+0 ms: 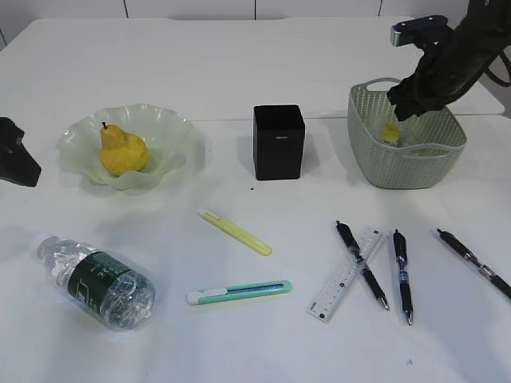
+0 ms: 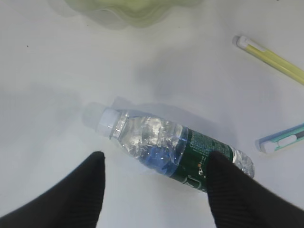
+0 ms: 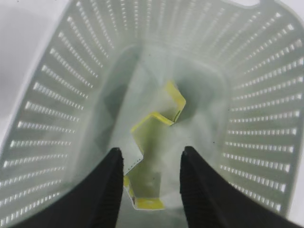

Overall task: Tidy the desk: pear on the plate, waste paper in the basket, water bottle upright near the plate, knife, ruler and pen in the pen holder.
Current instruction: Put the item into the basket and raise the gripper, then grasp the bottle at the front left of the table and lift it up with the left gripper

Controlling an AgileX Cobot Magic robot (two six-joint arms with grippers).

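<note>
Although 2 of the listed jobs appear done, most of the desk work is outstanding. Nearest the camera on the worktop [image 1: 239, 80], the water bottle [image 1: 96, 281] lies on its side, well apart from being upright, though near the plate. The left claw [image 2: 156, 185] hangs well above the worktop with fingers spread, clear of the bottle. Just beyond lie a teal-and-white knife [image 1: 239, 292], a clear ruler [image 1: 346, 273] with a black pen [image 1: 361, 264] crossing it, and 2 more black pens [image 1: 402, 275] [image 1: 473, 262] to the right. A yellow pen-like item [image 1: 235, 232] lies a little further back. None of these is in the pen holder [image 1: 279, 141], which stands at mid-depth between plate and basket.

Further back on the left, the pear [image 1: 121, 149] sits in the plate [image 1: 172, 128]: item complete. On the right, the waste paper [image 3: 154, 142] lies on the floor of the basket [image 1: 375, 163]: item complete in my judgement. The right claw [image 3: 151, 171] is inside the basket above the paper, fingers parted and gripping nothing.

Remaining: stand the bottle up; load knife, ruler and pens.
</note>
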